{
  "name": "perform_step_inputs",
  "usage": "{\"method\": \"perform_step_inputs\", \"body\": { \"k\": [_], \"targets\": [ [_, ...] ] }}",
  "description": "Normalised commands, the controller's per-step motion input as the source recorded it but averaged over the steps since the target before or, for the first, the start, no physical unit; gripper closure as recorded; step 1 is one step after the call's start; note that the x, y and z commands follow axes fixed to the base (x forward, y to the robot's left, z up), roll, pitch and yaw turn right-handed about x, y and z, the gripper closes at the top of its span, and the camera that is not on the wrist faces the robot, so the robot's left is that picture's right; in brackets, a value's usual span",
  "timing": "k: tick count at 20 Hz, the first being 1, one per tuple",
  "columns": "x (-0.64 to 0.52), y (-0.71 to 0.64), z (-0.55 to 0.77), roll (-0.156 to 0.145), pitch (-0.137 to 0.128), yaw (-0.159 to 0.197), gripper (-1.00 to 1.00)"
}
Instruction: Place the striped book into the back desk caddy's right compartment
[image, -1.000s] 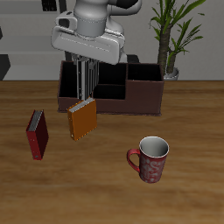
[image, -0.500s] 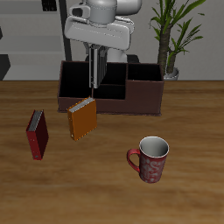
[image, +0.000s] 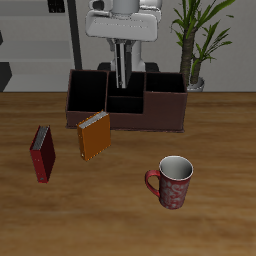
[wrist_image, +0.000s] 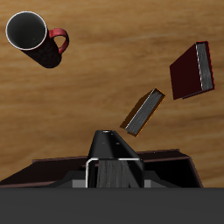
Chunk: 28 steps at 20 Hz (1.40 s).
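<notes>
The gripper (image: 120, 48) hangs above the long, low dark brown back desk caddy (image: 160, 117), and its jaws appear clamped on the upper edge of the small thin black-and-white striped book (image: 120, 68). The book hangs straight down from them with its long axis vertical, edge-on to the exterior view. In the wrist view it shows only as a dark wedge (wrist_image: 114, 162) directly under the camera, over the caddy's dividers. Its lower end sits over the smaller middle bins, not over the right compartment (image: 166, 97). That is the wide end bin with maroon outer walls at the end of the caddy nearest the potted green plant (image: 195, 40). The coming move therefore seems to turn on a sideways shift along the caddy towards that plant end, with the book kept upright. A descent would follow once the book clears the divider. The orange book (image: 94, 138), the red book (image: 41, 153) and the red patterned mug (image: 172, 181) stand on the wooden tabletop (image: 225, 205), well clear of the caddy's front.
</notes>
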Motion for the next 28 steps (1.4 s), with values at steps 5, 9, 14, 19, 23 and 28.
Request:
{"method": "perform_step_inputs", "body": {
  "k": [5, 9, 14, 19, 23, 28],
  "targets": [
    [-0.37, 0.19, 0.02, 0.018, 0.005, 0.071, 1.00],
    [-0.34, 0.21, 0.09, 0.036, -0.010, 0.034, 1.00],
    [-0.33, 0.25, 0.09, 0.025, -0.024, 0.036, 1.00],
    [-0.21, 0.25, 0.03, 0.020, -0.009, 0.020, 1.00],
    [-0.20, 0.25, 0.00, 0.034, 0.023, -0.015, 1.00],
    [-0.08, 0.24, -0.02, 0.021, 0.012, 0.001, 1.00]
  ]
}}
